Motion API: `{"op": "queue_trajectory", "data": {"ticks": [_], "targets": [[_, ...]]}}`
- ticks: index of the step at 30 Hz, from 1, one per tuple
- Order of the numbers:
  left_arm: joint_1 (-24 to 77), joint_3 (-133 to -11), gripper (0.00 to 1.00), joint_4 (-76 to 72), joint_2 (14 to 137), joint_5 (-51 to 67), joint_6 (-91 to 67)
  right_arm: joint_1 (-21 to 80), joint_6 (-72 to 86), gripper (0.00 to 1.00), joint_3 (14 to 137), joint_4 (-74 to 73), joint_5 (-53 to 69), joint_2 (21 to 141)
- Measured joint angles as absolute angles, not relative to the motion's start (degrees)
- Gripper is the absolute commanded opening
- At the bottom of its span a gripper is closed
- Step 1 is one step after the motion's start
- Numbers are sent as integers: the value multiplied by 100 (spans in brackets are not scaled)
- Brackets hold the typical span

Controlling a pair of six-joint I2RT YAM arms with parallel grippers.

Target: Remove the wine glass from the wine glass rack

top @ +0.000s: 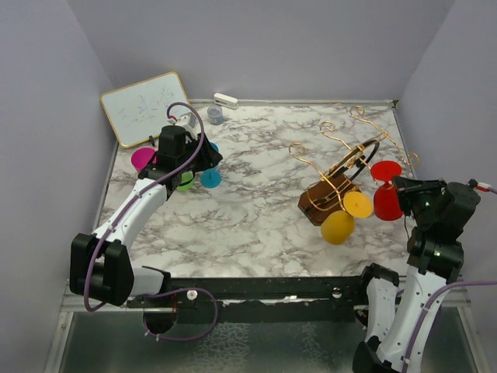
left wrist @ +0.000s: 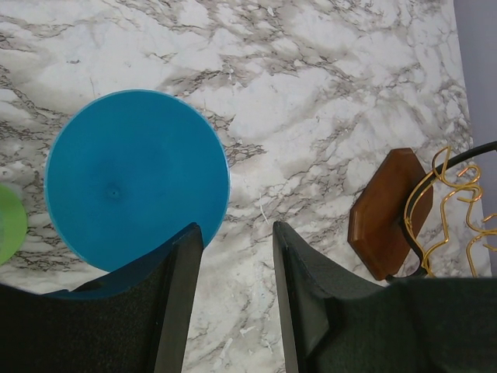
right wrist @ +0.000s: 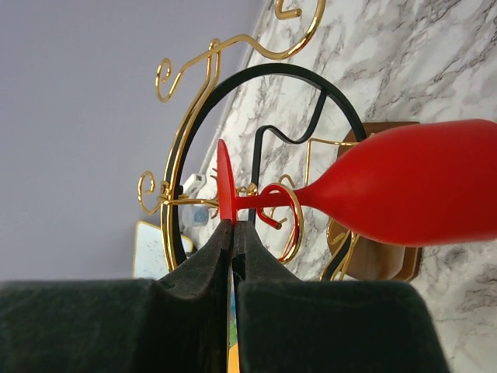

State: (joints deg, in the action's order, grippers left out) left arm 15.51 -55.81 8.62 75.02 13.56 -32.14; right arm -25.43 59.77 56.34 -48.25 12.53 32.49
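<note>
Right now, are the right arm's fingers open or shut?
Shut: the right fingers meet, pinching the foot's edge of the red wine glass.

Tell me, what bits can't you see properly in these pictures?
Top view: the marks on the white drawing board are too small to read.
Top view: the left arm covers most of the green glass.
Left wrist view: the open left claw hides the lower edge of the round blue glass.
Right wrist view: the red wine glass runs off the right edge; the shut right claw covers part of its foot.
</note>
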Motion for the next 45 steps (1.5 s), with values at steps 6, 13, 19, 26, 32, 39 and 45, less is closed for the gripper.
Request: {"op": "queue_trajectory", "data": {"ticks": [6,13,19,26,32,39,45], "targets": [[1551,-5581,44,849,7511,1404,-3251,-2545,6353,1,5201,-4622,1192,2727],[1551,-5581,44,843,7513,1424,-3269,-2543,6554,1,5194,-4650,786,2309],[1551,-5581,44,845,7513,1439,-3269,-2543,6626,1,5190,-4803,519,2145],[1551,-5581,44,845,7513,1457,-3269,-2543,6637,1,5127,-4993,467,2067],[1551,-5581,44,847,7524,1476,-3271,-2543,6637,1,5061,-5054,495,1918],[1551,-5581,44,851,7550,1503,-3271,-2543,6641,1,5054,-5124,738,1837],[1551,-5581,44,851,7550,1503,-3271,-2543,6665,1,4987,-5074,1013,1822]]}}
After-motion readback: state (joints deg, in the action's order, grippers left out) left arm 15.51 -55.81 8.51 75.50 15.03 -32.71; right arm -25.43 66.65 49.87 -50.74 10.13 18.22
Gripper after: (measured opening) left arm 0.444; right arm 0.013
